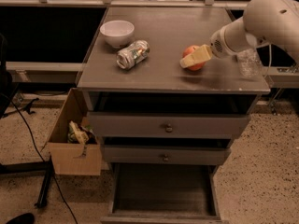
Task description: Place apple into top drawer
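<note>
I find my claw [197, 57] at the apple [189, 51], right of centre on the tabletop [168, 80]. A clear cup [247, 63] stands near it on the right, close to the edge. A crushed can [133, 54] and a white bowl [117, 32] occupy the left, well apart from the claw. The surface between can and apple lies open to the front edge. A dark gap shows above the top drawer [168, 125] front. The bottom drawer [163, 190] juts far out. A cardboard box [74, 148] flanks the left.

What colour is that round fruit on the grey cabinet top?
Red-orange apple, clearest in the camera view; the pale yellow gripper is right at it.
</note>
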